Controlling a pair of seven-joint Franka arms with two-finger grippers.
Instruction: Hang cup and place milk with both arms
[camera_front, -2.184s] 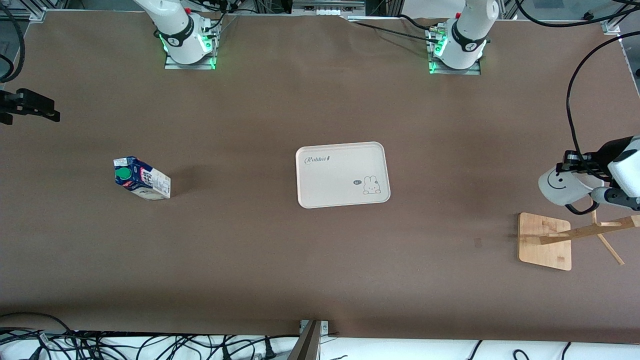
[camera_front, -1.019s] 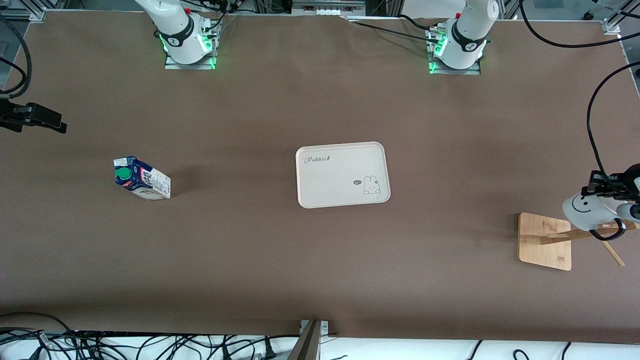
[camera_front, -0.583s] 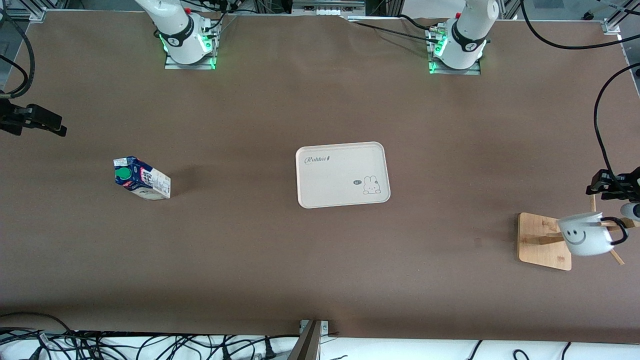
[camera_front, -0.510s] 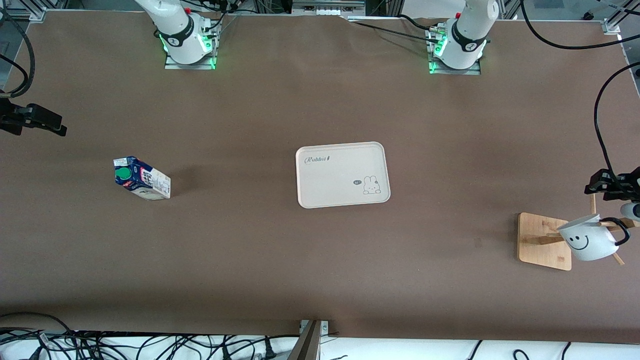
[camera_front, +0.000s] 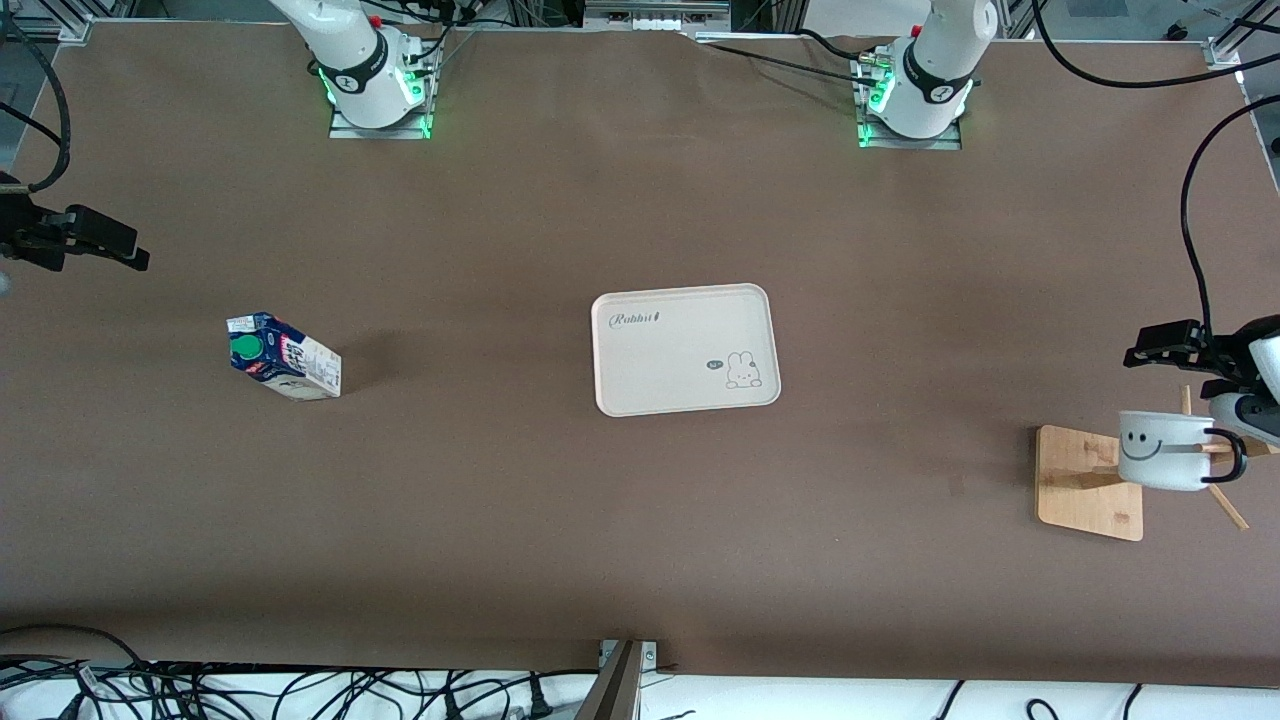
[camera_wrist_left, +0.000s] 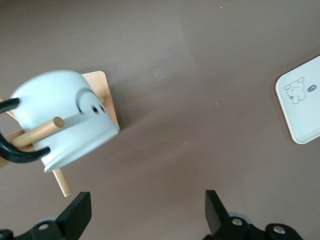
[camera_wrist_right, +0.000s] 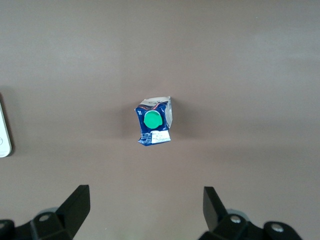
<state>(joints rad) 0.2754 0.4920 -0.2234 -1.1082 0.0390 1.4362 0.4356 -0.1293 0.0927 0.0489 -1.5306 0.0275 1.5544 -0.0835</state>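
1. Cup hangs by its black loop handle on a peg of the wooden rack, at the left arm's end of the table; you can see the peg through the handle in the left wrist view
2. Your left pincer is wide open with nothing in it, up in the air at about 12 o'clock from the cup in the front view; in its own wrist view its two fingers stand far apart
3. Milk stands on the table toward the right arm's end, green cap up, well apart from the tray; see it too in the right wrist view
4. Your right pincer is also spread wide and empty, at roughly 10 o'clock from the milk in the front view
5. Between the two lies the cream tray with a rabbit print, at 3 o'clock from the milk
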